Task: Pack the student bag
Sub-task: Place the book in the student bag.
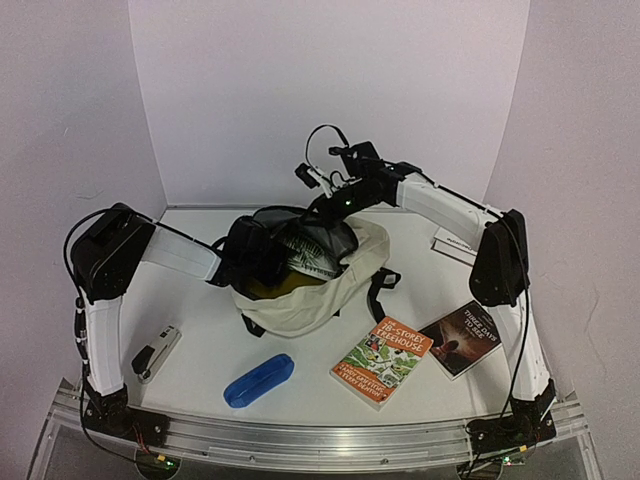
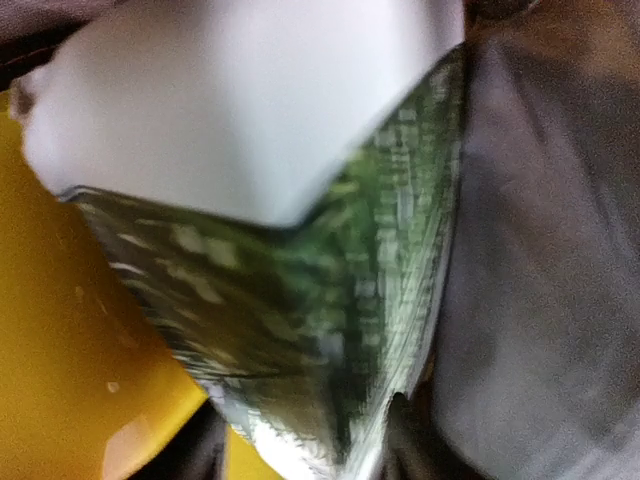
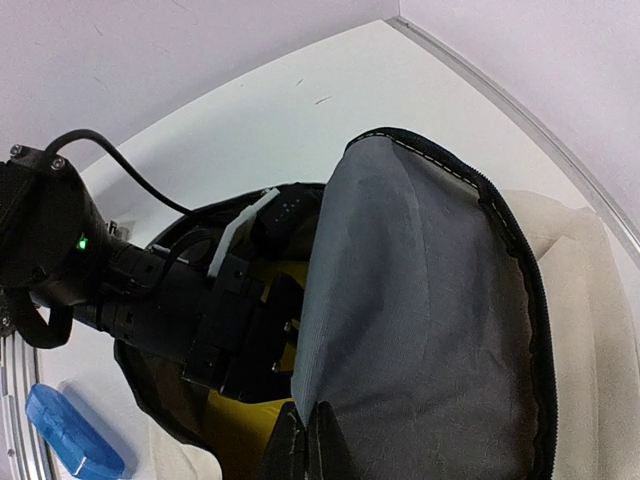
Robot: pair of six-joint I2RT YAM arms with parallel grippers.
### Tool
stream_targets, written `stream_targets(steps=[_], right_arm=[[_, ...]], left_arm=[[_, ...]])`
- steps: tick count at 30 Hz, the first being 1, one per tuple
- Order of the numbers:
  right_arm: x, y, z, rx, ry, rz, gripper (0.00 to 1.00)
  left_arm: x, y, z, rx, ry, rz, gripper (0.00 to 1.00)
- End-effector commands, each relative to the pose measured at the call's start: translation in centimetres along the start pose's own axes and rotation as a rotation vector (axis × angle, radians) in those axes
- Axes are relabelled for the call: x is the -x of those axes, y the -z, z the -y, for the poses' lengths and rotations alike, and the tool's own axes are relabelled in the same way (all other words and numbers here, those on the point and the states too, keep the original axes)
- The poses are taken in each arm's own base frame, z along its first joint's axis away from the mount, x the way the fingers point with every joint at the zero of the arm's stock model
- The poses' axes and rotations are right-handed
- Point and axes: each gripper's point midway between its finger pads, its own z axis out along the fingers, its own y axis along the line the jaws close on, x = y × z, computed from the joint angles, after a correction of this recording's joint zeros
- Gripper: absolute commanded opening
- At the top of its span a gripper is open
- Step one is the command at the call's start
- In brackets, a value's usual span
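The right gripper (image 3: pixel 306 425), pressed together, pinches the student bag (image 3: pixel 590 330) by its flap; the left gripper (image 3: pixel 245 345) is inside, about half open; only the overhead view shows the orange book (image 1: pixel 382 362), lower right.

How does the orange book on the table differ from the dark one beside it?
The orange book has a bright illustrated cover; the dark book is mostly black. The orange book lies nearer the middle, the dark book closer to the right arm. Both lie flat, cover up, outside the bag.
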Motion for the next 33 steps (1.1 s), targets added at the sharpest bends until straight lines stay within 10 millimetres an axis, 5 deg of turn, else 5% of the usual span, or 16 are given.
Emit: stream_targets(steps=[1,6,12,17,27,31,33], right_arm=[[3.4,1.5,-1.4,0.051,0.048,0.100,0.00],[3.5,2.2,-3.2,0.130,0.054,0.107,0.00],[2.4,2.3,-2.4,0.115,0.075,0.087,0.00],[1.1,1.3,1.6,0.032,0.046,0.067,0.00],[-2.4,-1.7,11.1,-0.175,0.022,0.031,0.00],[-1.8,-1.2,11.4,-0.172,0.013,0.051,0.04],[-1.4,-0.2,10.5,-0.150,0.011,0.054,0.23]], left_arm=[[-0.5,-1.5,1.9,-0.055,-0.009,-0.028,0.40],[0.3,-3.8,4.0,-0.161,-0.030,0.001,0.19],[1.7,-4.0,6.3,-0.231,-0.080,0.041,0.19],[1.3,-1.5,7.3,-0.180,-0.157,0.039,0.54],[-1.6,4.2,5.8,0.031,-0.304,-0.109,0.82],[-2.4,6.4,5.8,0.064,-0.420,-0.153,0.93],[-2.8,7.5,5.9,0.086,-0.493,-0.181,0.96]])
